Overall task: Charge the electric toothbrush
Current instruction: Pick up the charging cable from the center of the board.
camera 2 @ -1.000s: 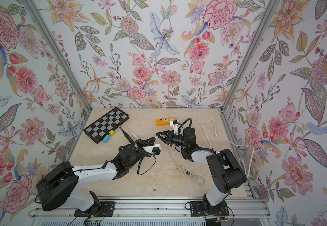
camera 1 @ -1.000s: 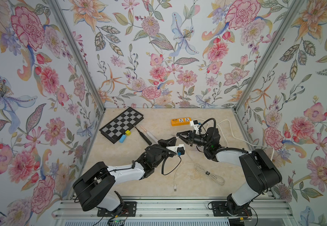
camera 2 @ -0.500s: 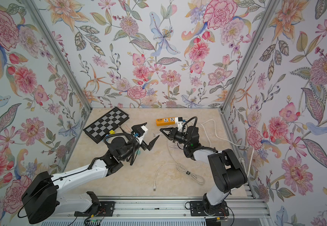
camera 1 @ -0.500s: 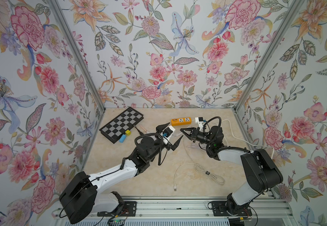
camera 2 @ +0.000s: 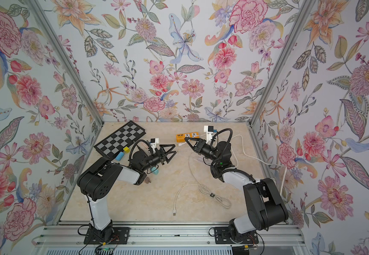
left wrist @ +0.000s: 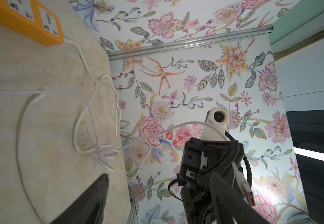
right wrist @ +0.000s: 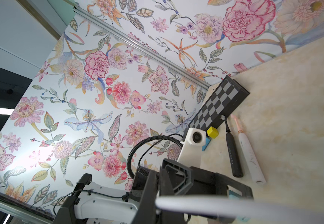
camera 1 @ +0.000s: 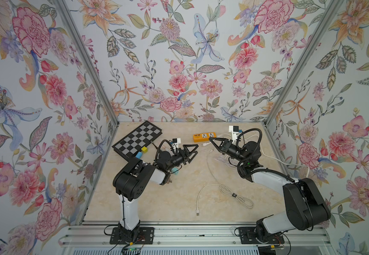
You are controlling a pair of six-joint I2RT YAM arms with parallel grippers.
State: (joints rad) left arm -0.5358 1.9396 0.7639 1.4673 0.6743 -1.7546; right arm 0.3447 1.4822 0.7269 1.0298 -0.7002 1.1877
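- The left gripper (camera 1: 196, 149) hangs over the table (camera 1: 168, 198). Its two fingers are spread wide, and nothing is in it.
- The right gripper (camera 1: 211, 139) has its fingers pressed together. It pinches a white cable (left wrist: 237, 173) close to the plug (left wrist: 247, 194).
- The plug sticks out past the fingers, up in the air. It is orange inside.
- The two grippers point at each other. They are near but apart.
- The black brush (right wrist: 232, 151) and the white brush (right wrist: 249, 155) lie flat on the table, side by side. Their heads are by the edge of the board (right wrist: 217, 104).
- In both top views the left arm hides most of the brushes.
- The orange strip (camera 1: 203, 136) lies at the back of the table, just past the right gripper's tip.
- The rest of the held cable lies in a bundle under the right arm.
- A second cable (camera 1: 225, 189) lies loose in the middle of the table. Part of it is tied in a bunch.
- A yellow block (camera 1: 144, 149) and a blue block (camera 1: 138, 155) sit beside the board.
- A teal block (camera 1: 175, 170) sits under the left arm.
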